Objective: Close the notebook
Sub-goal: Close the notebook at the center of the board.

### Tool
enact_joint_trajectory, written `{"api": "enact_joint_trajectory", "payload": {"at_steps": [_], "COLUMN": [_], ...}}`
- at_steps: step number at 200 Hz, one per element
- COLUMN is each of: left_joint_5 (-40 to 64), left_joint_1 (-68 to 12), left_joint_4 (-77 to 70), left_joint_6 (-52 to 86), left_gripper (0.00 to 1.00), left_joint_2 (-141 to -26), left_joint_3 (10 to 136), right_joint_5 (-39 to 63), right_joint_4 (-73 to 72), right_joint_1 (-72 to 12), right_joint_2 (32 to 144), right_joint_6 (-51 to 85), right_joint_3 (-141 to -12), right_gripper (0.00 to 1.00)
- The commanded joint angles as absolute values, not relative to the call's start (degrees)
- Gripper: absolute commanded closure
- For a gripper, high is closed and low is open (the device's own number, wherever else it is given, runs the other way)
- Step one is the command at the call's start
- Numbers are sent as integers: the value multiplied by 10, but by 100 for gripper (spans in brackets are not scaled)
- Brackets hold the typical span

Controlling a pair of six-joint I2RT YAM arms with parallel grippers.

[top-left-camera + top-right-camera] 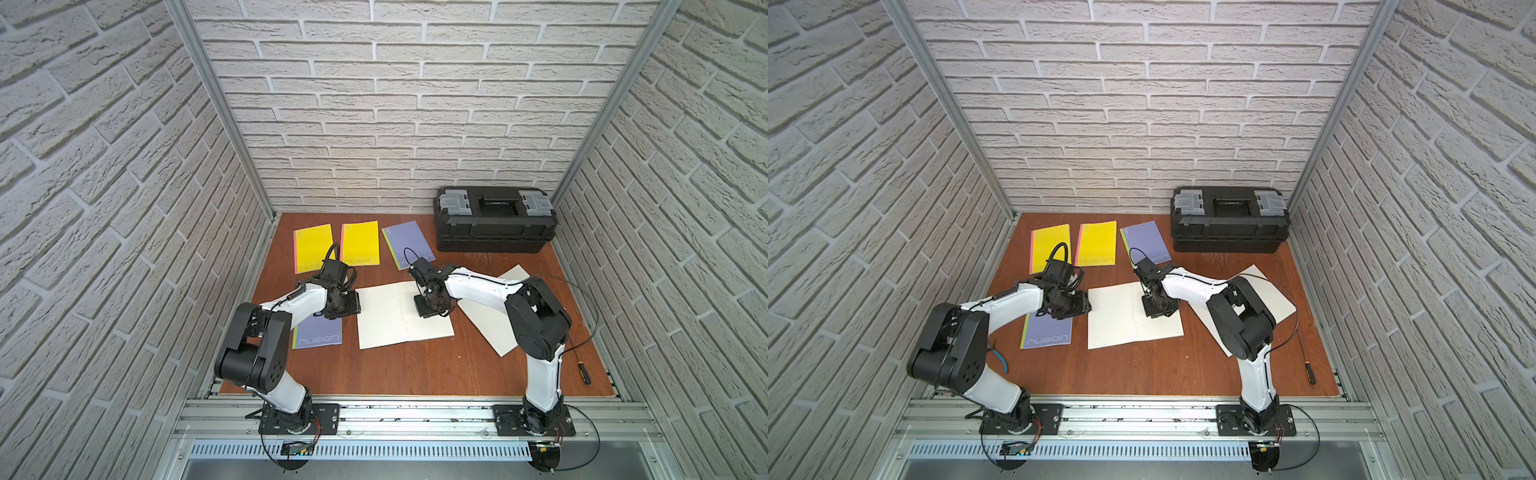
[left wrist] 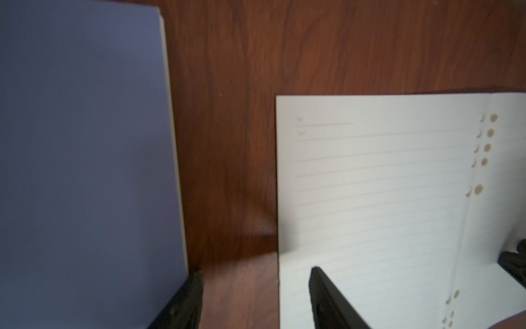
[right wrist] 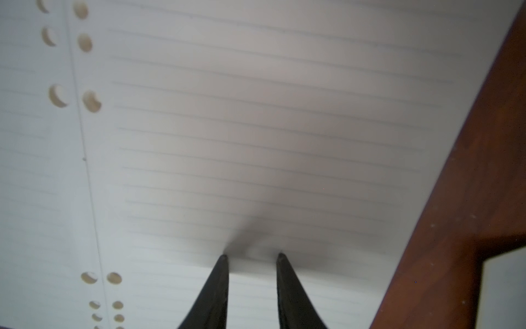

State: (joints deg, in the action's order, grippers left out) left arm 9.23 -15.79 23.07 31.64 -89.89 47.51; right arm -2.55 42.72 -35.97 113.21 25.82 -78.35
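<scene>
The notebook [image 1: 382, 318] lies open and flat in the middle of the surface [image 1: 395, 370], with its lined pages up and punched holes along the fold. The step in hand looks like the set-up for folding one half over. The left end effector [image 2: 254, 270] waits at the notebook's left edge, spread wide, one of its fingers [image 2: 327, 299] over the page and the other over the bare wood beside it. The right end effector [image 3: 252, 255] points down onto the right page near the fold, its jaws a narrow gap apart, tips on the paper and nothing visibly pinched. The next move probably calls for the left jaws to slip under that outer edge, close on it, and swing the half over towards the fold, with the right tips clearing out of the way. The purple notebook [image 1: 318, 336] under the left arm reads "nusign"; the yellow notebook [image 1: 360, 243] at the back seems to carry the same mark, partly hidden. The page's own header print is too blurred to read.
</scene>
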Motion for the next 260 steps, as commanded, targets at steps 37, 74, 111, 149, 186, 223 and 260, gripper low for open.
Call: {"api": "enact_joint_trajectory", "payload": {"at_steps": [37, 74, 111, 149, 186, 223, 260], "left_joint_5": [102, 105, 104, 99, 97, 95, 91], "left_joint_1": [-168, -180, -196, -206, -213, -218, -220], "left_joint_4": [215, 197, 181, 173, 170, 168, 170], "left_joint_6": [322, 343, 364, 377, 382, 385, 385], "left_gripper": [39, 39, 39, 39, 38, 39, 38], "left_joint_2": [-889, -877, -876, -876, -877, -879, -880], "left_joint_3": [465, 452, 442, 433, 425, 417, 414], "right_joint_5": [-20, -17, -13, -9, -6, -4, -5], "right_joint_4": [433, 422, 420, 409, 405, 398, 392], "right_joint_1": [-375, -400, -421, -436, -444, -446, -446], "right_joint_2": [1097, 1082, 1088, 1091, 1098, 1113, 1125], "right_joint_6": [238, 248, 253, 259, 262, 265, 270], "right_joint_3": [-776, -779, -788, -783, -784, -783, -779], "right_gripper": [68, 66, 66, 66, 67, 67, 68]}}
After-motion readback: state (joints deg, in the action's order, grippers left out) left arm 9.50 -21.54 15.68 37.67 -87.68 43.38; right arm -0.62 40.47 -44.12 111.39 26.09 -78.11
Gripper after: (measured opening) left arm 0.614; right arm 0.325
